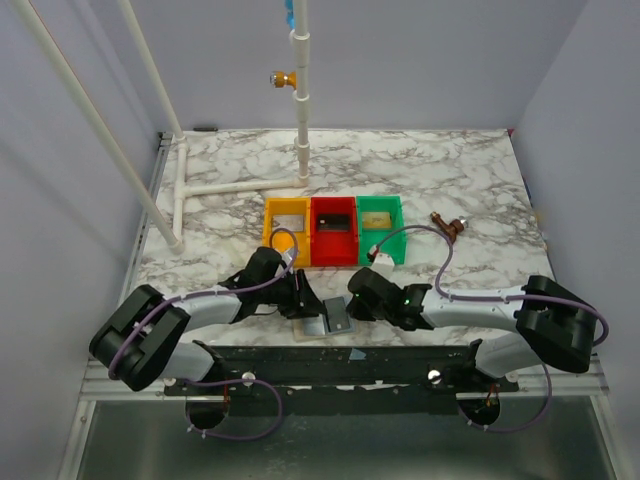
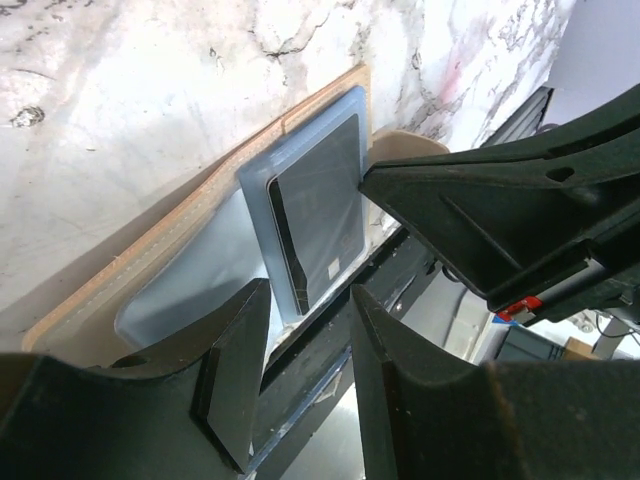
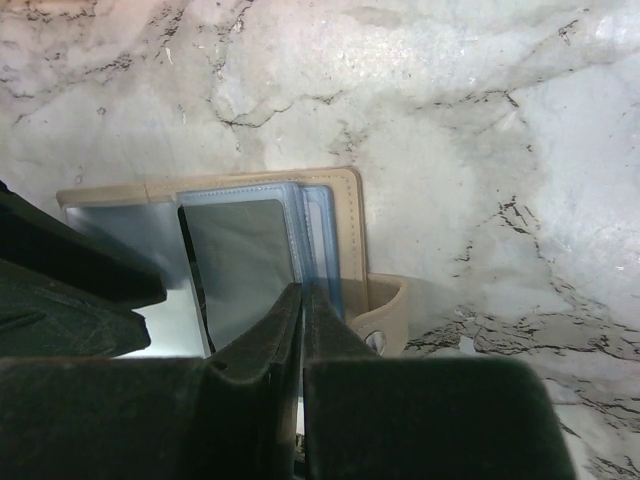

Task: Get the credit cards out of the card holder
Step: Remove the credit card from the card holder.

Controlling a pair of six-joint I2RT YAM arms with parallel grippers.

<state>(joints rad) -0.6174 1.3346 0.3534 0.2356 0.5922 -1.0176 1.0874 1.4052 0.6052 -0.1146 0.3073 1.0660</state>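
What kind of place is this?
Probably a robot test booth: plain walls around a marble-look table, two robot arms fixed at its near edge, and white pipes standing on it.

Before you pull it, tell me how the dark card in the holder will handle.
The dark card looks thin and flat, so it is probably stiff and light. Its glossy face may slip. The card holder lies open and loose, so it could drag along.

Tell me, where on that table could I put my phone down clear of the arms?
Bare marble table lies behind the yellow tray, red tray and green tray, right of the white pipe frame; also right of the green tray, beyond the small brown object. Crowded: the near edge, where the left gripper and right gripper meet over the card holder.
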